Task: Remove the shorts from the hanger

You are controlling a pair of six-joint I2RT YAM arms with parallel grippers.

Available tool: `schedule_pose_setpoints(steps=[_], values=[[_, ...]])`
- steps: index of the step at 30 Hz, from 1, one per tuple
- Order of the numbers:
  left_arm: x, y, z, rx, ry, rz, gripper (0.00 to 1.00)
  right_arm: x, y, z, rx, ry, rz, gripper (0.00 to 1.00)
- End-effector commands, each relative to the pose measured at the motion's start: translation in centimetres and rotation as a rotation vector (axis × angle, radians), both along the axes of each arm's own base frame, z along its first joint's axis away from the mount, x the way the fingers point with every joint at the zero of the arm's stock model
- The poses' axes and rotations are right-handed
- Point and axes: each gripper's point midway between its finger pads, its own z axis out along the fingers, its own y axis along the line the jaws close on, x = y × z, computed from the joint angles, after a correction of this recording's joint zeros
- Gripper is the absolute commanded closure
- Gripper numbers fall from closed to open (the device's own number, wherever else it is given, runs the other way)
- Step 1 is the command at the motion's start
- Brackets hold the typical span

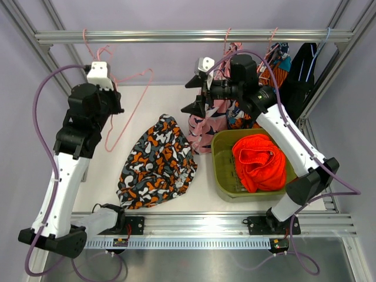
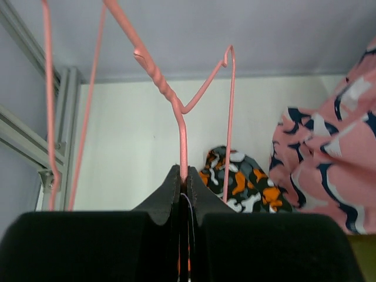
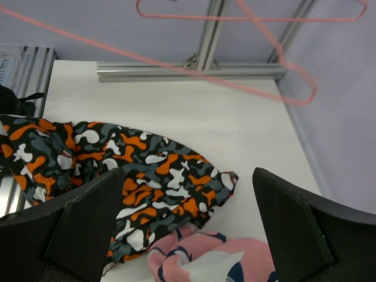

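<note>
my left gripper [image 2: 184, 176]: pinching pink hanger [image 2: 182, 117]
my right gripper [image 3: 188, 173]: spread, empty
camo shorts [image 1: 157, 164]: flat on white table [image 1: 167, 97], centre
orange shorts [image 1: 258, 161]: green bin [image 1: 220, 170], lower right
room: lavender walls [image 1: 147, 12], aluminium rail [image 1: 176, 36] top

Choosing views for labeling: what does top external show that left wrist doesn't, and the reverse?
Only top external: the orange shorts in the olive bin, the teal-orange shorts and black shorts hanging from the rail, and the right gripper, open near the pink printed shorts.
Only left wrist: the left gripper seen close up, shut on the wire of the pink hanger. From above, that grip is not clear.
Both: the bare pink hanger, the camouflage shorts lying on the table, and the pink printed shorts.
</note>
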Motion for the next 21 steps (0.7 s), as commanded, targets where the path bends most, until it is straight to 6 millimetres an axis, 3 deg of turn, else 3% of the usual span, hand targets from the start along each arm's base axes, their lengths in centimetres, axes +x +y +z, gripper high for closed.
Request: schedule_pose_setpoints(steps=[1,5,10,21], values=[[2.2,0.8,6.5,-0.036,-0.194,0.009,1.0,-1.8,-1.8,1.8,0.034,-0.029,0.004,0.01],[5.2,1.7,7.0,-0.046,-0.194,0.029,1.0,-1.9,-2.9,-0.3,0.011,0.02,-0.015,0.01],[7.2,1.6,8.0,-0.049,-0.214,0.024,1.0,-2.0,-3.8,-1.3,-0.002,0.049,-0.033,0.0],[10.8,2.9,6.1,-0.032,-0.176,0.064,1.0,-2.0,-4.1,-2.4,-0.012,0.074,-0.032,0.0]])
